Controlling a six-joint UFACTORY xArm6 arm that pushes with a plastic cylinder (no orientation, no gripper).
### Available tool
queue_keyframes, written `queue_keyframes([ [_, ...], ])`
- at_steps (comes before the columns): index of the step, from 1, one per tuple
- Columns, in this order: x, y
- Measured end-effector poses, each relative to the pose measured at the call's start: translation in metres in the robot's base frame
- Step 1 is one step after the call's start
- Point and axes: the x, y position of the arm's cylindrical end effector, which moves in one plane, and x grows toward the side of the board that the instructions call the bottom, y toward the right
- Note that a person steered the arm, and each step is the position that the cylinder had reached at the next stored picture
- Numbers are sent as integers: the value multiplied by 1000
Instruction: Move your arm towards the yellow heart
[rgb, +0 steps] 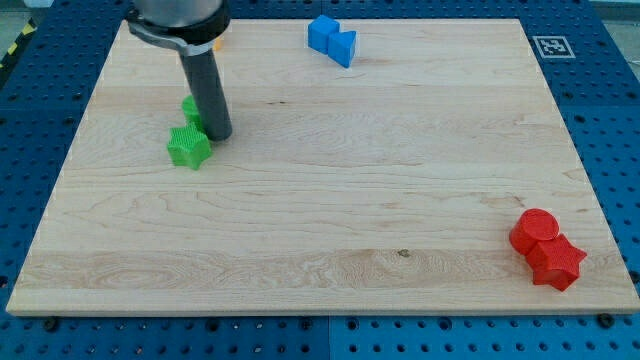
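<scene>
No yellow heart shows clearly. A small orange-yellow sliver (216, 44) peeks out from behind the arm's housing near the view's top left, and its shape cannot be made out. My tip (219, 136) rests on the board just right of a green star (188, 147) and close to touching it. A second green block (189, 108) is partly hidden behind the rod, just left of it.
Two blue blocks (331, 40) sit together at the view's top centre. A red cylinder (535, 230) and a red star (556, 263) sit together at the bottom right. A black-and-white marker tag (553, 46) lies beyond the wooden board's (330, 210) top right corner.
</scene>
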Motion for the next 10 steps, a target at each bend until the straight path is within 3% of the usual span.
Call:
queue_keyframes([
  [2,-49,44],
  [5,-181,36],
  [6,-217,9],
  [10,-219,-33],
])
